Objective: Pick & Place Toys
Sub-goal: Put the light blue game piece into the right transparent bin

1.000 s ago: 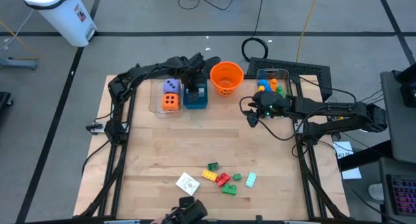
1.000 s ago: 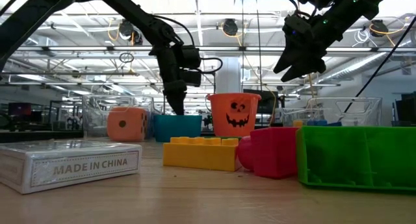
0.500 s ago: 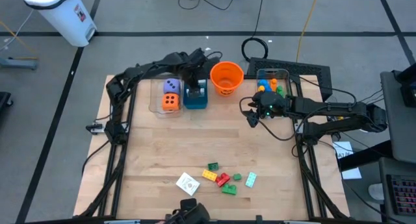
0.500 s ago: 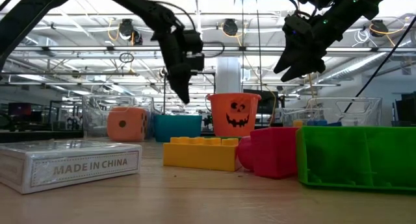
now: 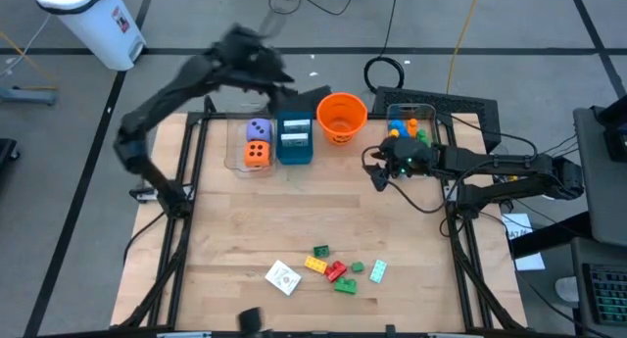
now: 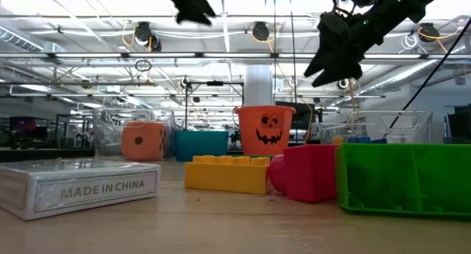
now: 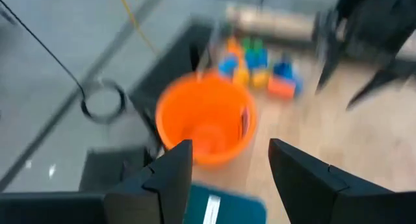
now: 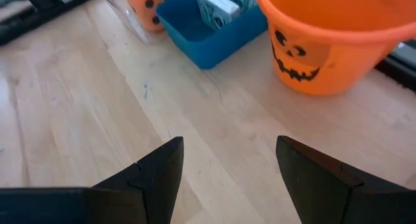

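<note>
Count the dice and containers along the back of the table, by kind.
Dice: 2 (purple die, orange die)
Clear bins: 2 (dice bin, brick bin)
Teal box: 1
Orange bucket: 1
Total: 6

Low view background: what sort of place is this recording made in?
Probably a big open lab or workshop hall, not a home. Overhead metal trusses with hanging lights span the room, cables trail across a grey marked floor, and the robot's wooden table stands in the open.

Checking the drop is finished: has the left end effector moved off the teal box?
Yes. The left end effector has lifted and swung back past the teal box, empty.
</note>
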Controlling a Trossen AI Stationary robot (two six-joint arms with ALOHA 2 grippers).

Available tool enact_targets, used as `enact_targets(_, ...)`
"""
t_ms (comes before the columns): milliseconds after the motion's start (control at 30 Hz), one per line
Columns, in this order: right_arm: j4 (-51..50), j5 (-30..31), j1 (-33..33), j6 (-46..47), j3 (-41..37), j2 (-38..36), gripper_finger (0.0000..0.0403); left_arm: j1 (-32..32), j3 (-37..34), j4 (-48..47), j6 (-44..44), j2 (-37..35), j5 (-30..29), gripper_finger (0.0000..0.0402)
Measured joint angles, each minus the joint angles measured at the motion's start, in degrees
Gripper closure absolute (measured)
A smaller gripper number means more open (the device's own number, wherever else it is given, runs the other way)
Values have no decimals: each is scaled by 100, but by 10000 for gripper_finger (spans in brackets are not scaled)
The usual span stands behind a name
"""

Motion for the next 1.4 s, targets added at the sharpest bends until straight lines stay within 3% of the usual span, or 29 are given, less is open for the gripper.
enact_targets(300, 1204, 0, 0, -20, -4, 0, 165, 72, -683, 417, -1328, -1723, -10, 190)
enact_targets(500, 1963, -2, 0, -222, -4, 0, 165, -745, -2290, 2113, -2663, -2664, -701, 190)
enact_targets(667, 2165, -20, 0, -260, -4, 0, 165, -1674, -3334, 3424, -3379, -3054, -1616, 190)
enact_targets(800, 2153, -20, 4, -259, -4, 0, 165, -2347, -3684, 3940, -3468, -3075, -2298, 190)
enact_targets(933, 2144, -22, 7, -259, -4, 0, 165, -2809, -3696, 4017, -3333, -3062, -2590, 190)
enact_targets(1200, 2143, -24, 9, -258, -4, 0, 165, -3446, -3695, 4826, -2964, -3074, -2443, 190)
enact_targets(1400, 2143, -24, 9, -257, -4, 0, 165, -3801, -3693, 5534, -2709, -3065, -1830, 190)
